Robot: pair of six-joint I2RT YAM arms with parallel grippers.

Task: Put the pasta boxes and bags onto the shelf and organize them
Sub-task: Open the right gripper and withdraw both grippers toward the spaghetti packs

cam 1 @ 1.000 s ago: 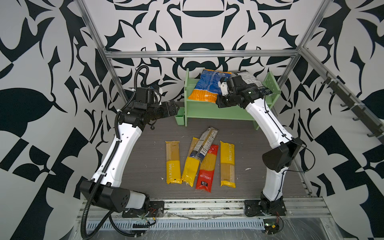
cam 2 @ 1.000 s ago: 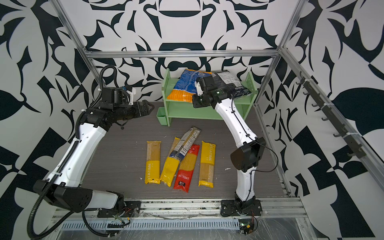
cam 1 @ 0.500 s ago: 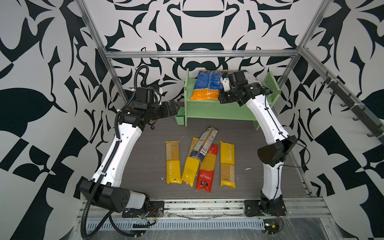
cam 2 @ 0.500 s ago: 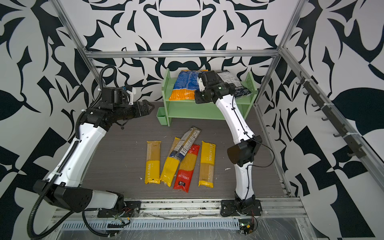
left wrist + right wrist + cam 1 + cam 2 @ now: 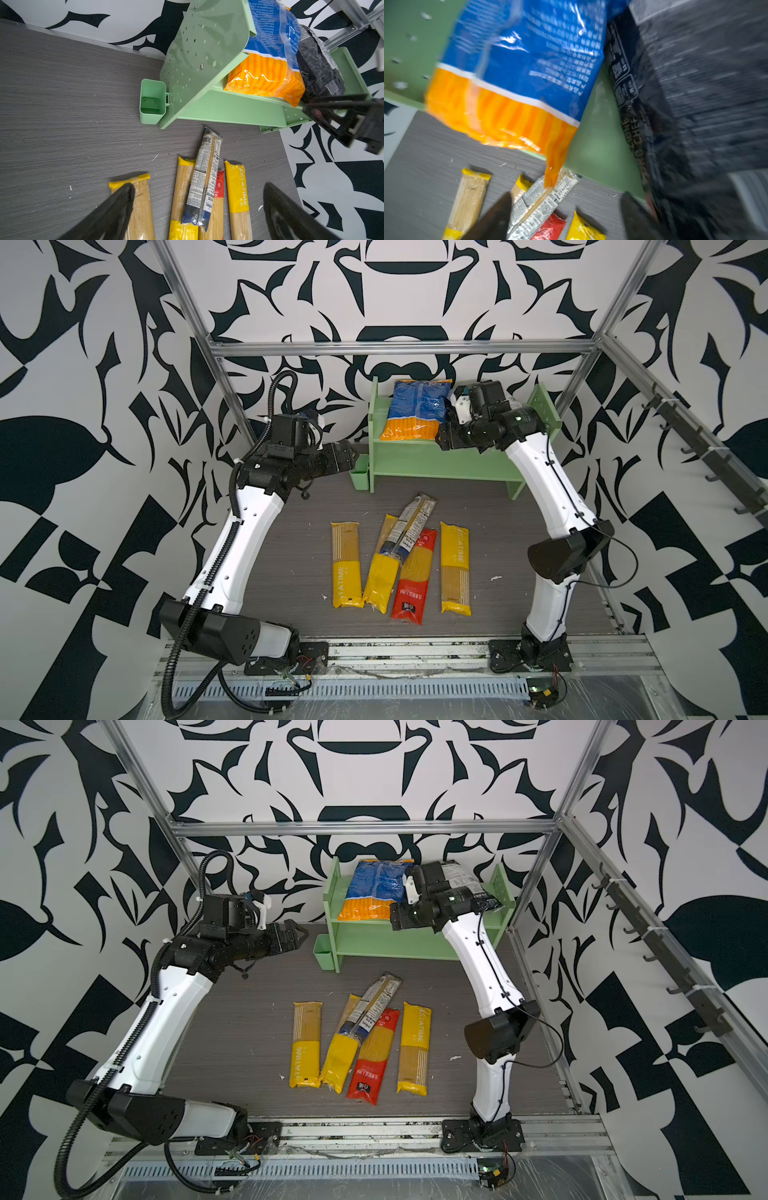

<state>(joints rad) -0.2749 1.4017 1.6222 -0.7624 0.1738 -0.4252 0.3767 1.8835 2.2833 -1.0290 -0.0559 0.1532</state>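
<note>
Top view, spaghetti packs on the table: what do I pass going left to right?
Leftmost yellow pack → tilted yellow pack → red pack → rightmost yellow pack. The navy-clear pack overlaps the middle two, so it is unplaced.

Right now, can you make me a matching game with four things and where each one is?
Things:
1. wide blue-and-orange bag
2. long red spaghetti pack
3. small green cup
4. long navy-and-clear spaghetti pack

Places:
a. attached to the light green shelf, on its side
b. lying across other packs
c. on the shelf's top tier
d. on the grey table, partly covered

Pairs: 1-c, 2-d, 3-a, 4-b
</note>
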